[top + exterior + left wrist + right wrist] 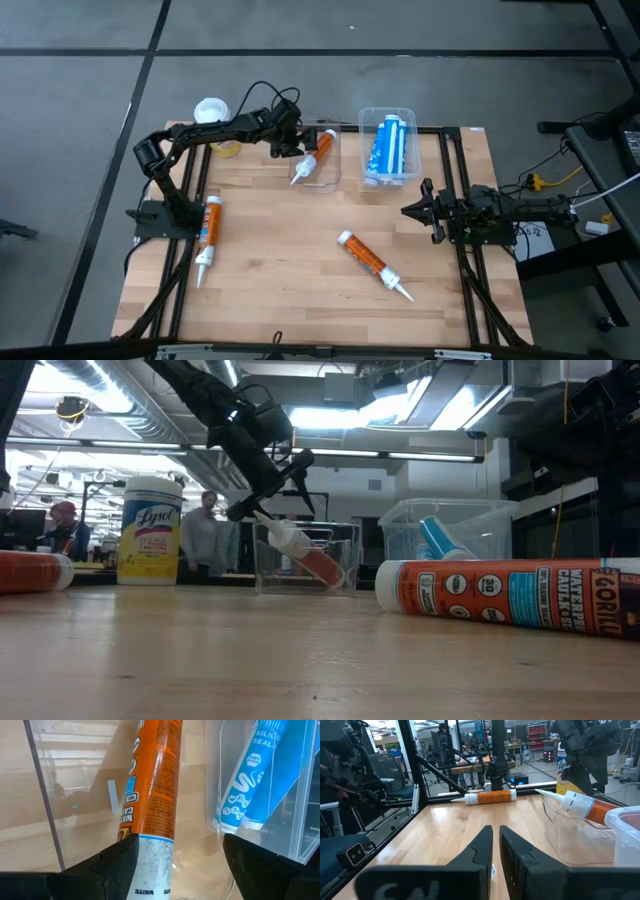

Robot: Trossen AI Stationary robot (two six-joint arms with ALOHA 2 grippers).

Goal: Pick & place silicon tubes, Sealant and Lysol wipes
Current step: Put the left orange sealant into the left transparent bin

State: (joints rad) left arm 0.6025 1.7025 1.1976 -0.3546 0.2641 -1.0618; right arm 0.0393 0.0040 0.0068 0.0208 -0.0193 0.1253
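Note:
An orange sealant tube (pixel 316 155) lies slanted in a clear bin (pixel 328 176). Its lower end is down inside, and its white nozzle end (pixel 284 536) rises over the bin's left rim. My left gripper (pixel 291 147) hangs open at that raised end, one finger (pixel 119 862) on each side of the white part (pixel 150 870). Two blue silicone tubes (pixel 388 148) stand in a second clear bin (pixel 408 178). The Lysol wipes (pixel 150 530) stand upright at the far left corner. My right gripper (pixel 414 210) waits shut at the right edge. My left gripper stands open around the sealant tube's white nozzle end (pixel 152 862), coming down at a slant along the tube. One finger (pixel 122 855) lies right beside the tube and I cannot tell whether it touches. The other finger (pixel 250 865) is clear of it.
Two more orange tubes lie flat on the table, one near the left edge (pixel 208 238) and one in the middle toward the near side (pixel 372 265). Bare wood lies between them. Black frame rails (pixel 455 150) run along the table's sides. People show in the room behind.

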